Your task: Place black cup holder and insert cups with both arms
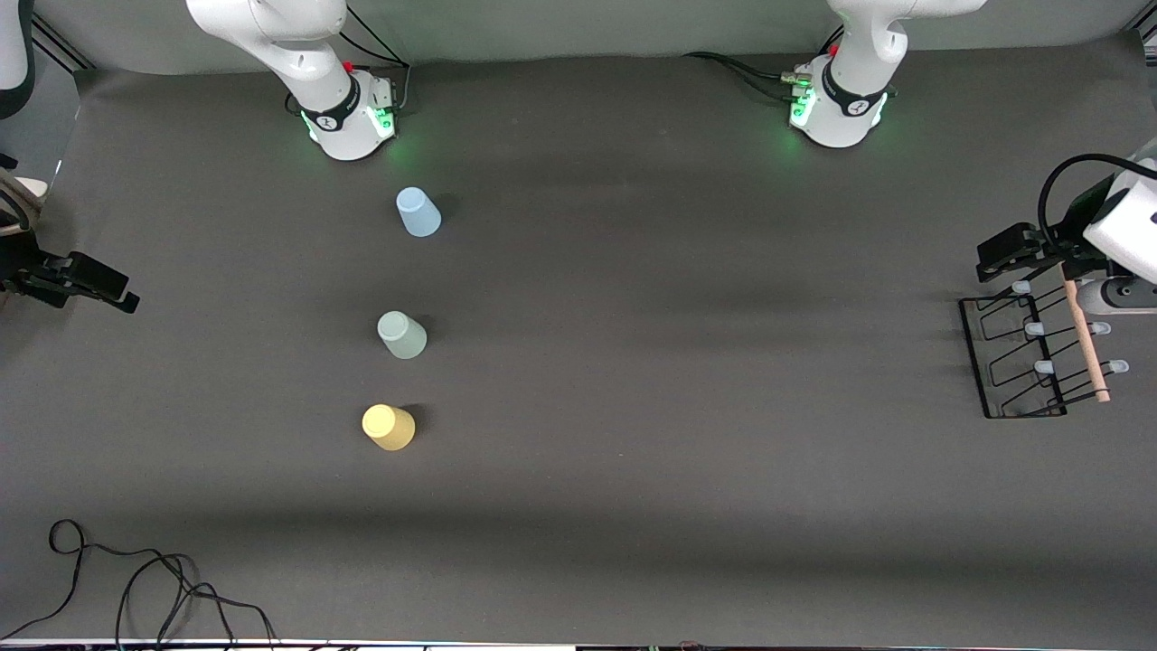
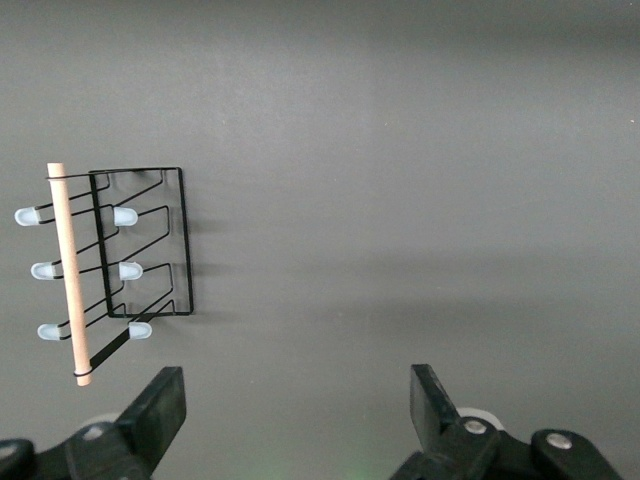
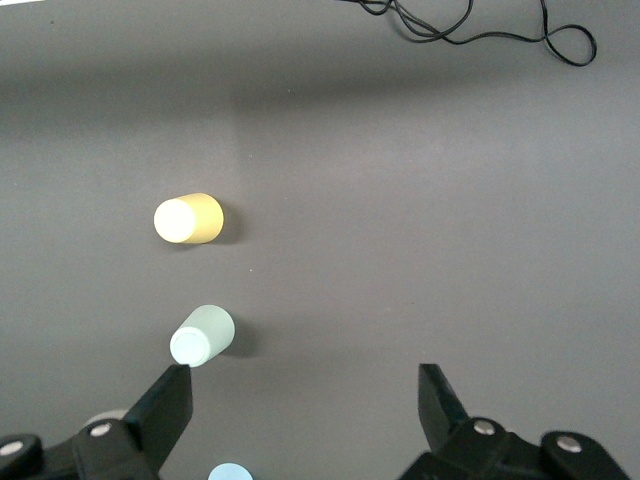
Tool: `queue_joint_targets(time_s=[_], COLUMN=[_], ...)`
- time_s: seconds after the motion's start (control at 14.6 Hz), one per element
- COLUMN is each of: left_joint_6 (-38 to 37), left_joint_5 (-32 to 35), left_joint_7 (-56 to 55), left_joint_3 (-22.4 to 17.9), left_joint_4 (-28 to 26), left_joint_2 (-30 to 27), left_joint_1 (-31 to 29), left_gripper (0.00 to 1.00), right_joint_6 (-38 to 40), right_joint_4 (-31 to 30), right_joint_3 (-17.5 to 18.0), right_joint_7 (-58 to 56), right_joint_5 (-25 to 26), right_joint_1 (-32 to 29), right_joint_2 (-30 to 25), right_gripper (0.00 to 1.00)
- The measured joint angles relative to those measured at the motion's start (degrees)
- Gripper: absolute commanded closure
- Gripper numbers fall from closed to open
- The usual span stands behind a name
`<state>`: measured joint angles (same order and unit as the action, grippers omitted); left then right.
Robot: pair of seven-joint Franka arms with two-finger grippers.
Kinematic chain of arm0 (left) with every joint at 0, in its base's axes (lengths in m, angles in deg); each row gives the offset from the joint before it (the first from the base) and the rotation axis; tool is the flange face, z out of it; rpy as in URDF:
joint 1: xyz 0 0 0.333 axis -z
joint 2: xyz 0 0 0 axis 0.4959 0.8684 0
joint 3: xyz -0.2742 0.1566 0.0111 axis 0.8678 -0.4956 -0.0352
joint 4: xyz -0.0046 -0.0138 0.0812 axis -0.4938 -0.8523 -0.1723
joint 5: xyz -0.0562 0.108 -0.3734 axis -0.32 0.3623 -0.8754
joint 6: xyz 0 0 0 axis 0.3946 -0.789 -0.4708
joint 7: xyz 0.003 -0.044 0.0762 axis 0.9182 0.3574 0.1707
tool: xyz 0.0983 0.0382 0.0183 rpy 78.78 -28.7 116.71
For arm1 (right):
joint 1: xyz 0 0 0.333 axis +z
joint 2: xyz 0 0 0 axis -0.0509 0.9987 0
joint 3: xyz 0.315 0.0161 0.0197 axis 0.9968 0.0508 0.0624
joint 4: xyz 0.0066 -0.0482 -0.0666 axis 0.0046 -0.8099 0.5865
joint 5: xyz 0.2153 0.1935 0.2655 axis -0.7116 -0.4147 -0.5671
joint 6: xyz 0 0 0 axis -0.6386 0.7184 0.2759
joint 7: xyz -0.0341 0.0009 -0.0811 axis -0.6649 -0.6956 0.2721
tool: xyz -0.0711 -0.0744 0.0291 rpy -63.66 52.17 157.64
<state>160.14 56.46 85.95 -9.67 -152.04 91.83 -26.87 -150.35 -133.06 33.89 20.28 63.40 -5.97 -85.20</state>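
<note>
The black cup holder [image 1: 973, 357] stands on the table at the left arm's end, with its wooden rod handle [image 1: 1085, 339] and pale-capped prongs. It also shows in the left wrist view [image 2: 186, 240]. My left gripper [image 1: 1008, 255] hangs open and empty over the holder's end nearest the bases [image 2: 295, 385]. Three cups stand upside down in a row in front of the right arm's base: pale blue [image 1: 418, 212], pale green [image 1: 401, 334], yellow [image 1: 389, 427]. My right gripper [image 1: 99, 285] is open and empty at the right arm's end of the table [image 3: 305, 385]. Its view shows the yellow [image 3: 188, 219], green [image 3: 202, 335] and blue [image 3: 230, 472] cups.
A dark grey mat [image 1: 678, 407] covers the table. A loose black cable [image 1: 136, 579] lies at the corner nearest the camera at the right arm's end; it also shows in the right wrist view [image 3: 470, 25].
</note>
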Motion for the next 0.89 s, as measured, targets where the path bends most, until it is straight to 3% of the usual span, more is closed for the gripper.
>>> queue_joint_targets(time_s=[0.89], left_joint_6=[0.0], left_joint_5=[0.0], left_joint_7=[0.0], left_joint_3=[0.0], left_joint_4=[0.0], left_joint_2=[0.0], left_joint_1=[0.0], left_gripper=[0.00], right_joint_6=[1.2], right_joint_4=[0.0], right_joint_3=[0.0], right_joint_7=[0.0], right_joint_5=[0.0], right_joint_1=[0.0], right_joint_2=[0.3], right_gripper=[0.00])
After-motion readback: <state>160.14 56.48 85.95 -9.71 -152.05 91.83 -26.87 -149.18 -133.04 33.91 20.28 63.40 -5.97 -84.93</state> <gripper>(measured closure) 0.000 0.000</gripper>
